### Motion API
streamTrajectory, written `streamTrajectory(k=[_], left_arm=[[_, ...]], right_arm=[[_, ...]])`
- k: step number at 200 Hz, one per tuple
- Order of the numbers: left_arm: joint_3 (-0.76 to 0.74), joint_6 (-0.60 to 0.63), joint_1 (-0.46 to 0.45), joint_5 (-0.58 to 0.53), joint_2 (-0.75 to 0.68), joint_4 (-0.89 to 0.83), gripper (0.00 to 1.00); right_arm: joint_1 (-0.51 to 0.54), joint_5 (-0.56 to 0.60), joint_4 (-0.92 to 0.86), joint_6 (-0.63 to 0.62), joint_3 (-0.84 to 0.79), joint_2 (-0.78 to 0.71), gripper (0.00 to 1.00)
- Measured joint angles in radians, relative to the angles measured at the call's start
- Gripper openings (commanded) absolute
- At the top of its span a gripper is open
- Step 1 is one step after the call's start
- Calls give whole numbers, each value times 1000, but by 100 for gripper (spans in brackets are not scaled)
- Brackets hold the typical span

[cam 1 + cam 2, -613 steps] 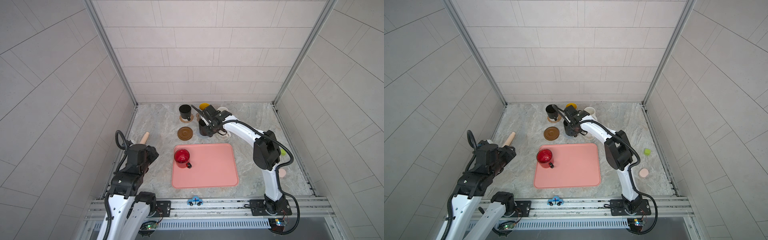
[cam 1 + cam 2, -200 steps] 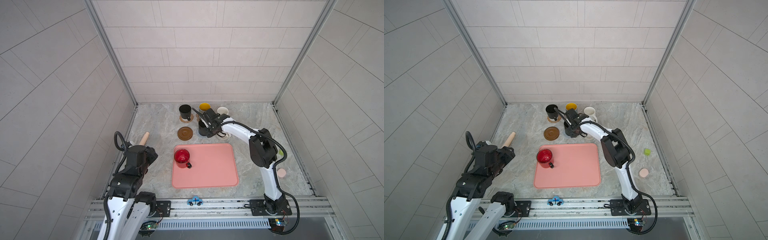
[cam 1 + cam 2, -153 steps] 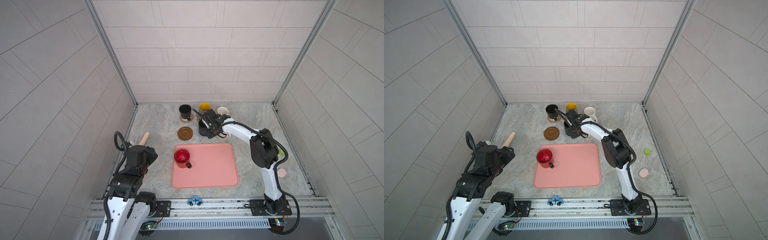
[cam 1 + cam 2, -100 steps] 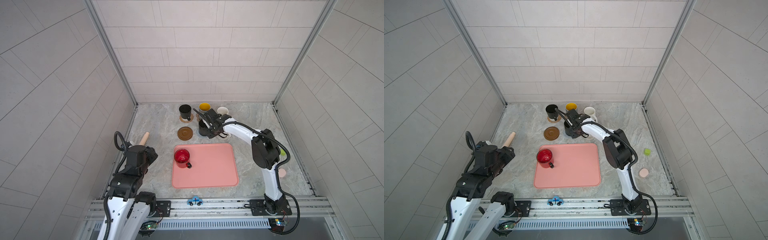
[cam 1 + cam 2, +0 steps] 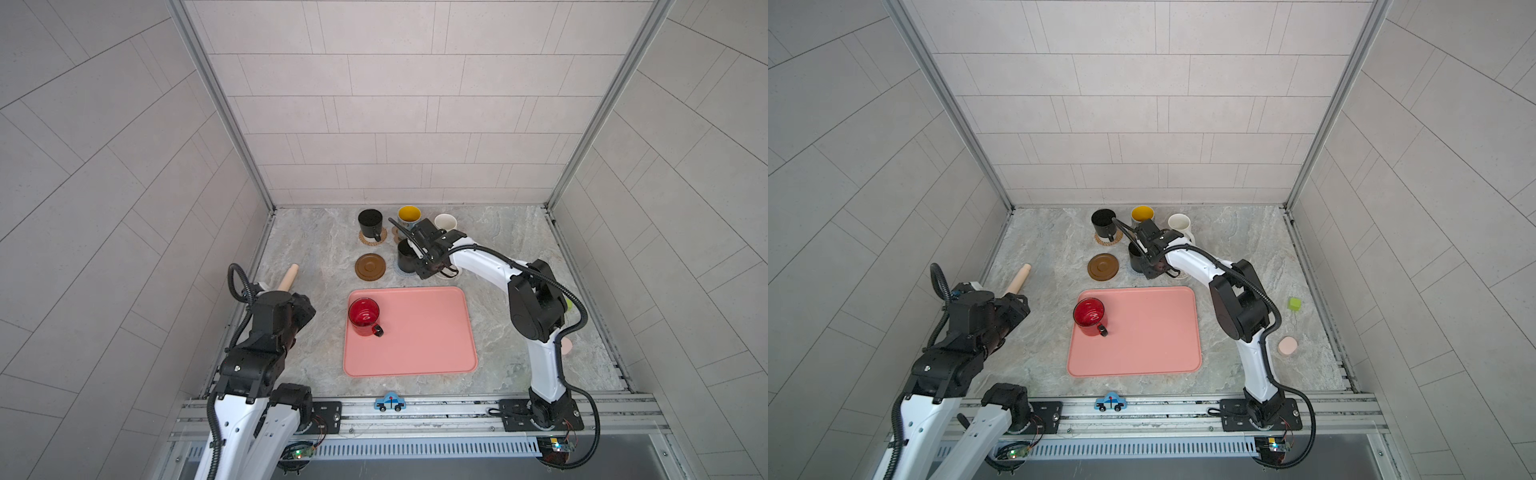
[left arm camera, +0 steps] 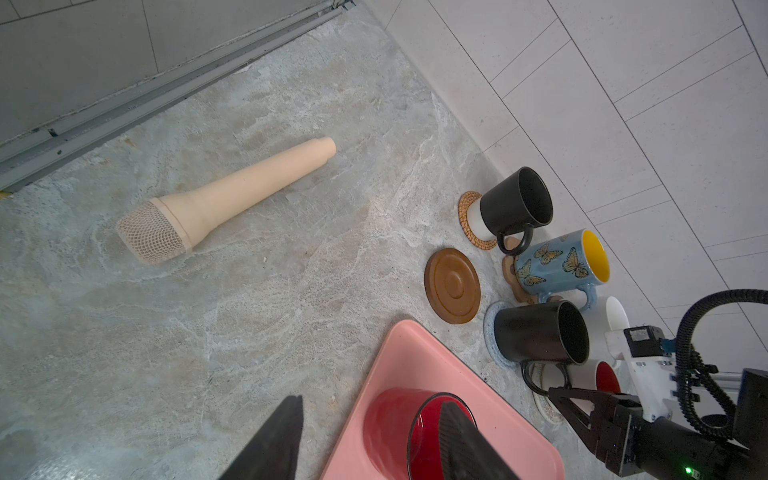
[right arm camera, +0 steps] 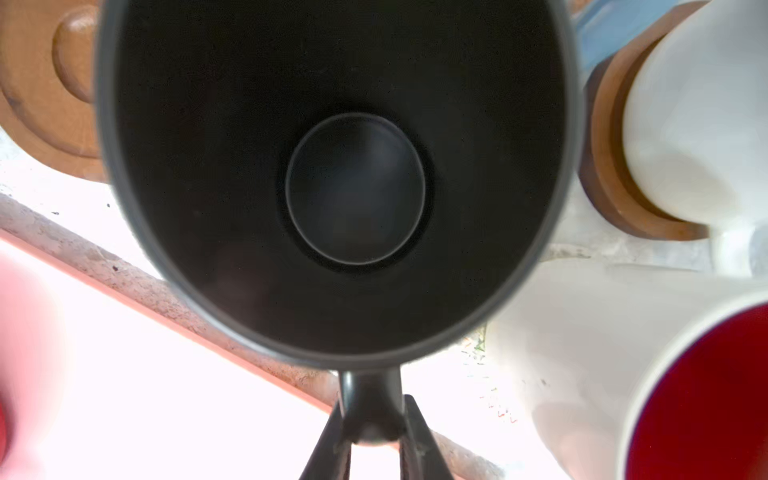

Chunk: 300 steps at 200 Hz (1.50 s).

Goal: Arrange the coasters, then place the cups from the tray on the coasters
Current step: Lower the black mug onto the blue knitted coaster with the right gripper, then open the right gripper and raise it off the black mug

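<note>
Currently held: the right gripper (image 7: 371, 409) is clamped on the handle of the black mug (image 5: 406, 255). Its fingers pinch the handle from both sides in the right wrist view.
Mug position: over the grey-blue coaster (image 6: 490, 332), between the bare wooden coaster (image 5: 370, 266) and the white mug with red inside (image 6: 598, 376). I cannot tell if its base is fully down.
Risk 1: if I release while it hangs even slightly, it drops and rocks. The crochet shows more on 1 side, so I judge it may sit off-centre.
Risk 2: crowding — the white mug stands just beside, so a sideways pull-out could shove it off its mat.
Risk 3: a finger catching the handle loop on retreat would drag the mug along.
Idle arm: the left gripper (image 6: 372, 402) has its fingers apart and holds nothing, hanging by the red cup (image 5: 364, 316) — the 1 cup on the tray (image 5: 424, 340).
Risk 4: the left gripper sits to the left of that cup, so a move to the right could strike it and could tip the cup.
</note>
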Motion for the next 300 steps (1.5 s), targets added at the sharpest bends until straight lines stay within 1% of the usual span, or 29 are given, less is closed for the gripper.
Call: streamTrajectory(k=[27, 80, 197, 263, 300], left_arm=[[0, 0, 0, 0, 0, 0, 59], [0, 0, 0, 1, 0, 0, 59], [0, 0, 0, 2, -3, 0, 59], [0, 0, 0, 2, -6, 0, 59], [0, 0, 0, 2, -7, 0, 59]], right_arm=[[0, -2, 0, 0, 0, -3, 23], [0, -4, 9, 4, -13, -9, 19], [3, -10, 32, 18, -64, -43, 18], [9, -14, 32, 31, -65, -45, 25], [10, -18, 32, 31, -65, -53, 26]])
